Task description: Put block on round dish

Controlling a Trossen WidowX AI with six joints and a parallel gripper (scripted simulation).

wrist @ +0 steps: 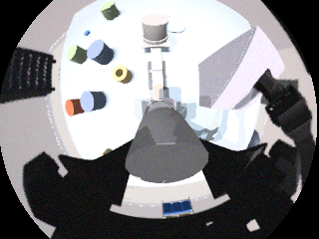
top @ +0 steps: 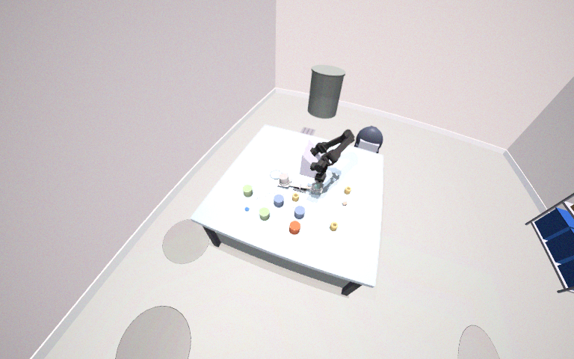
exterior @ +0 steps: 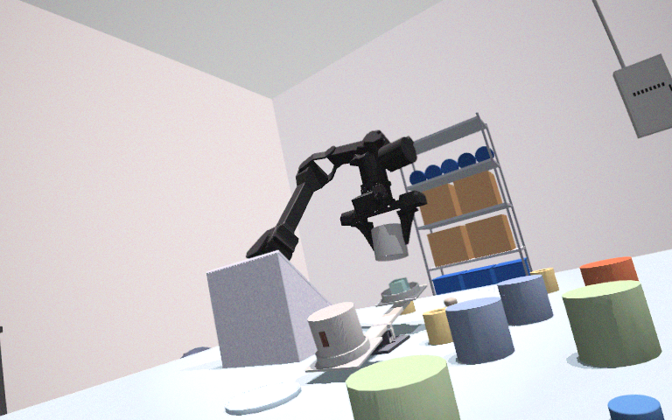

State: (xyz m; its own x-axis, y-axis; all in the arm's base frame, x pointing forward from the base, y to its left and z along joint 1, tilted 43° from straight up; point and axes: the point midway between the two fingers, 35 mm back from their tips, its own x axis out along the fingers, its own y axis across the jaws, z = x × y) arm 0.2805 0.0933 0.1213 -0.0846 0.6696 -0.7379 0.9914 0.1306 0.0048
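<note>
My gripper (exterior: 389, 241) (wrist: 163, 139) is shut on a grey cup (exterior: 389, 248) (wrist: 166, 161), held upright in the air above the far end of the balance (exterior: 381, 329) (wrist: 157, 75). Below it, a teal block (exterior: 398, 285) stands uncovered on that end's pan; the held cup hides it in the wrist view. The other cup (top: 284, 179) (exterior: 336, 323) (wrist: 155, 30), pale with a dark red mark, stands on the opposite end, which sits lower. The white round dish (top: 275, 173) (exterior: 262, 397) lies on the table just beyond that cup, with no cup above it.
A pale wedge-shaped block (top: 308, 162) (exterior: 248, 311) (wrist: 229, 75) stands beside the balance. On its other side are blue cylinders (top: 278, 200) (exterior: 479, 331), green cylinders (top: 247, 190) (exterior: 612, 324), a red-orange cylinder (top: 294, 227) and yellow ring-like pieces (top: 295, 197) (wrist: 123, 74).
</note>
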